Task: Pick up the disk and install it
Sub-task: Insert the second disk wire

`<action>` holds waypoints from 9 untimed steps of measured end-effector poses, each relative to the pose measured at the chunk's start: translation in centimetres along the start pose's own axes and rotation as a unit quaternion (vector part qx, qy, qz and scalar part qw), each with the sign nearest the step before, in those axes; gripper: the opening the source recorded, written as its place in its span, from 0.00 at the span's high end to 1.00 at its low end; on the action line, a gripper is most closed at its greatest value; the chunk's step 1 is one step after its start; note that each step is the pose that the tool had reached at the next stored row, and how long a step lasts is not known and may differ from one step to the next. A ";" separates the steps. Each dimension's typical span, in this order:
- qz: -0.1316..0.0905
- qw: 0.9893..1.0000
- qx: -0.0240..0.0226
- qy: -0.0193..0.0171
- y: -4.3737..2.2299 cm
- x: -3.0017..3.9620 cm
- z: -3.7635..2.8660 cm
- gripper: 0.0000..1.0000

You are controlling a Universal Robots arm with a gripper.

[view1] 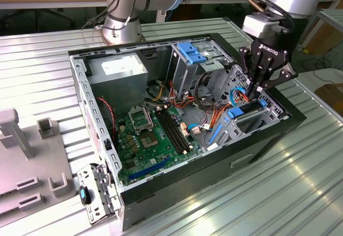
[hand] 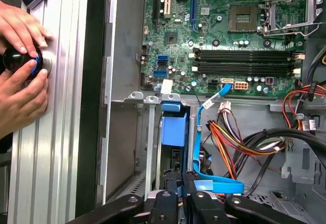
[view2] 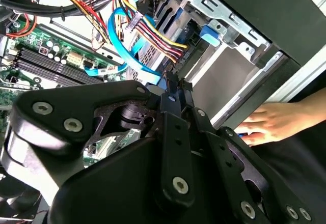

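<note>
— Nearest the lens, what lay there?

— Ribbed metal table (view1: pixel 225 204), with the open computer case (view1: pixel 177 179) lying on it and the green motherboard (view1: pixel 144 139) bare inside.

— And the disk?

— The disk (view1: pixel 247 110) sat in the drive cage toward the exterior view's right, blue rails showing, beside orange and blue cables (view1: pixel 236 94).

— The hand?

— The hand (view1: pixel 253 92) pointed down onto the disk's upper edge, fingers drawn narrow, almost together. Whether they pinched anything, I couldn't tell.

— Anyone about?

— In the first wrist view, a person's fingers (hand: pixel 23 30) rested on a black knob (hand: pixel 15 61) outside the case wall.

— Farther back?

— The arm's grey base (view1: pixel 120 21) stood behind the case.
</note>
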State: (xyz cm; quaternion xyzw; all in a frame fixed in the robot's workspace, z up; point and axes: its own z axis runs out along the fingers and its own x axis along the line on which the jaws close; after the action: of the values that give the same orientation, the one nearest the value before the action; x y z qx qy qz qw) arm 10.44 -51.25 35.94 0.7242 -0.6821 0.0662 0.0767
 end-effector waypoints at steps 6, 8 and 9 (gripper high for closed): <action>0.004 1.000 0.002 -0.001 0.25 -0.04 0.78 0.84; 0.004 1.000 0.006 -0.002 0.45 -0.05 0.91 0.84; 0.005 1.000 0.009 -0.002 0.49 -0.05 0.94 0.84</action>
State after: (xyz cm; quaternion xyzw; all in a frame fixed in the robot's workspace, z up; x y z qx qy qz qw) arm 9.94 -51.42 35.02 0.7216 -0.6852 0.0711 0.0687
